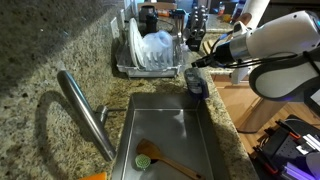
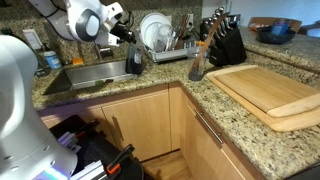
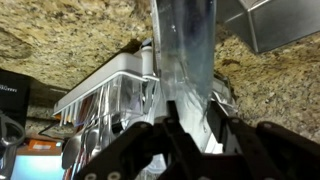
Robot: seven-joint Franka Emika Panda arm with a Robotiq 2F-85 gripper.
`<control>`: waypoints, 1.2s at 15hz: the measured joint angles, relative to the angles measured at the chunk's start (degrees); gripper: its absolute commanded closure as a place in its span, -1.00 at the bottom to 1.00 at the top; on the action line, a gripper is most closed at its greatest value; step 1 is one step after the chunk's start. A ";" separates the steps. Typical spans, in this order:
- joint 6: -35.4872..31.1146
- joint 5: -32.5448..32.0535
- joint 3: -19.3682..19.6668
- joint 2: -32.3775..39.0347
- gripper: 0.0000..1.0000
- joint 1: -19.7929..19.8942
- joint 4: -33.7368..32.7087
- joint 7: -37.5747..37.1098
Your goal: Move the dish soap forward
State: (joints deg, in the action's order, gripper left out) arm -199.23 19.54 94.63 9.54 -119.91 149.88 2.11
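Observation:
The dish soap (image 1: 196,83) is a small dark blue bottle held in the air at the sink's far corner, next to the dish rack; it also shows in an exterior view (image 2: 134,66). My gripper (image 1: 202,63) is carrying it and also shows in an exterior view (image 2: 129,47). In the wrist view the bottle's clearish body (image 3: 185,55) runs between the two black fingers (image 3: 192,122), which press on both of its sides.
A dish rack (image 1: 148,68) with plates stands behind the bottle. The steel sink (image 1: 205,150) holds a green scrub brush (image 1: 145,158), with the faucet (image 1: 85,112) beside it. A knife block (image 2: 226,45), a utensil cup (image 2: 197,66) and a cutting board (image 2: 268,88) stand along the counter.

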 measured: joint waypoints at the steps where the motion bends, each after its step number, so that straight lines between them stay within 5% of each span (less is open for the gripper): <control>1: 0.39 -0.64 4.68 0.18 0.80 -3.71 -1.07 -0.09; 8: 1.24 -5.74 36.67 10.08 0.80 -31.39 -3.10 -6.55; 14: 1.49 -12.08 38.07 17.92 0.80 -31.28 9.17 -20.25; 15: 1.60 -12.22 38.06 17.37 0.30 -31.09 10.75 -21.26; 18: 1.52 -12.23 37.98 15.77 0.30 -30.88 10.67 -21.23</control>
State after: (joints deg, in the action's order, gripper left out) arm -197.71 7.31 132.61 25.31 -150.79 160.55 -19.12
